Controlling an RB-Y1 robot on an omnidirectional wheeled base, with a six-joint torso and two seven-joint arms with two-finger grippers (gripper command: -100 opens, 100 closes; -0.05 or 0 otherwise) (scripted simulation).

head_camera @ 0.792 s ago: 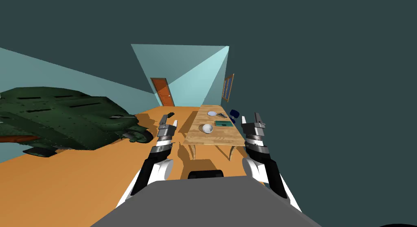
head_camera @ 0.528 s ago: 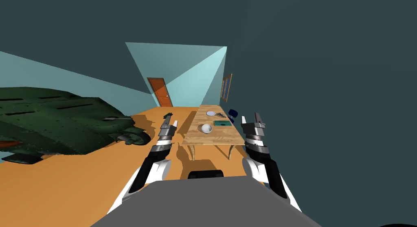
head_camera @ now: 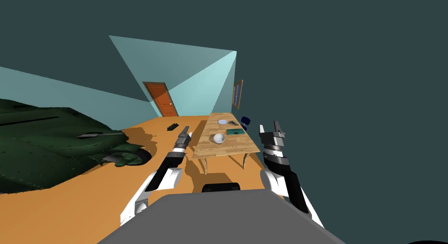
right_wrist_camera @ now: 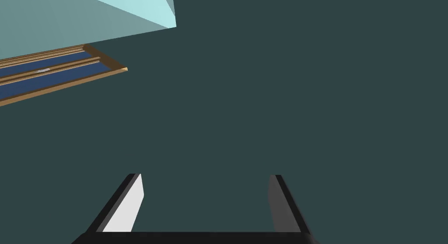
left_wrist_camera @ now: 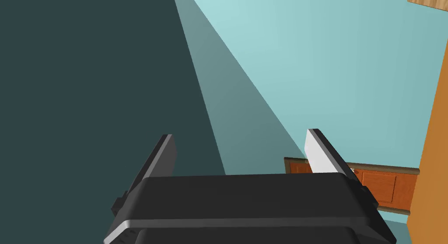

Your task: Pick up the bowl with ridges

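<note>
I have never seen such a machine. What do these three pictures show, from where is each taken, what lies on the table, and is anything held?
This is a simulated robot with two arms, in a house. The wide picture comes from a camera on its head, looking down past its arms at a wooden table. The other two come from cameras on its hands, looking along the left pincer and the right pincer. On the table lie a white bowl, nearest the robot, a flat green thing, a pale plate and a small dark item. Both pincers are open and hold nothing.
</note>
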